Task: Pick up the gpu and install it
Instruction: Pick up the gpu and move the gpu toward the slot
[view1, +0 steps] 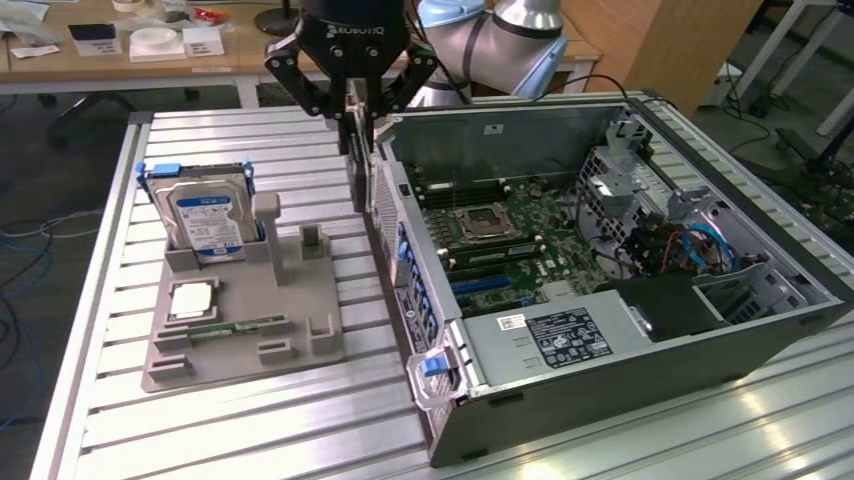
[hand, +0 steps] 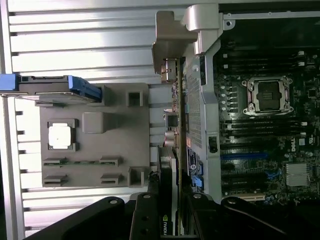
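Note:
My gripper (view1: 356, 108) is shut on the gpu (view1: 358, 165), a thin dark card that hangs on edge below the fingers. It hovers over the table just outside the rear wall of the open computer case (view1: 747, 330), on the exterior view's left of it. In the wrist view the gpu (hand: 169, 150) runs edge-on from between my gripper (hand: 169, 202) fingers out to its silver end bracket (hand: 172, 37), alongside the case's perforated rear panel (hand: 195, 110). Inside the case lies the motherboard (view1: 514, 235) with a blue expansion slot (hand: 245, 156).
A grey holder tray (view1: 307, 330) sits on the slatted table at the exterior view's left. It carries an upright hard drive with a blue label (view1: 207, 215), a CPU (view1: 194, 300) and a RAM stick (view1: 234, 327). A power supply (view1: 561, 335) fills the case's near corner.

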